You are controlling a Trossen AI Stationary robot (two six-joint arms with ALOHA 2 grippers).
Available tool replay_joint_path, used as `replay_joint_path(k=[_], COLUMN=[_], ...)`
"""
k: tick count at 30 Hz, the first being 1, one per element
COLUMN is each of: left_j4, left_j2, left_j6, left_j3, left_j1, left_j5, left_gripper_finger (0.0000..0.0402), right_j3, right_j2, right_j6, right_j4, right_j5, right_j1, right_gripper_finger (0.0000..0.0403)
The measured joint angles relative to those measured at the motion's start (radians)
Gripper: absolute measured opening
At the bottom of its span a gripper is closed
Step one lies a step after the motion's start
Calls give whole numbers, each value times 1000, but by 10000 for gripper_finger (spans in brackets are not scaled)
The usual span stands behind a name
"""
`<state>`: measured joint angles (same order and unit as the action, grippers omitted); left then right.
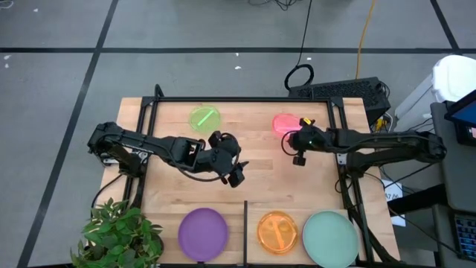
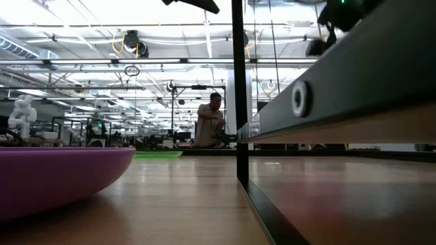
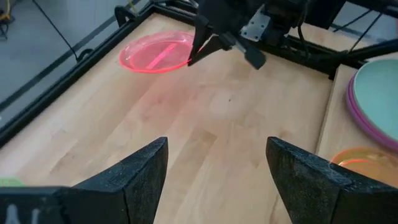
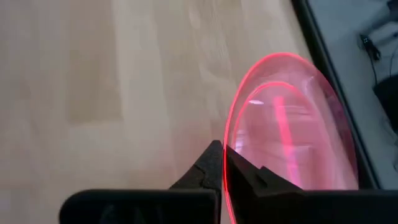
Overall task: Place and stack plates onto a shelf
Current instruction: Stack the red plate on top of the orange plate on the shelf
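The right pincer (image 4: 224,163) is clamped on the red-pink plate's (image 4: 292,124) rim near the bench's far edge, so lift level; the left pincer (image 3: 214,168) gapes empty mid-bench

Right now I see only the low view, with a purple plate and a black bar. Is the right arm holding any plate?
Observer: Yes. The right gripper is shut on the rim of the red-pink plate, at the far side of the table.
Operator: And what does the left arm do?
Observer: The left gripper hangs over the table's middle with its fingers open, holding nothing.
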<state>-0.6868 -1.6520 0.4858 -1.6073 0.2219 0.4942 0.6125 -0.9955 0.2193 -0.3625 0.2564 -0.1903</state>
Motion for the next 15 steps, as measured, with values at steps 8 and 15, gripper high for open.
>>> replay_joint_path(k=[8, 15], left_j4=[0, 13], left_j2=[0, 4], left_j6=[-70, 65], left_j3=[0, 0], left_j1=[-17, -63], left_j5=[-65, -202], left_gripper_finger=[275, 275], right_j3=[108, 190], right_j2=[0, 0], right_j6=[-90, -121], right_j4=[-101, -206], right_j5=[0, 33], right_j1=[147, 301], right_gripper_finger=[0, 0])
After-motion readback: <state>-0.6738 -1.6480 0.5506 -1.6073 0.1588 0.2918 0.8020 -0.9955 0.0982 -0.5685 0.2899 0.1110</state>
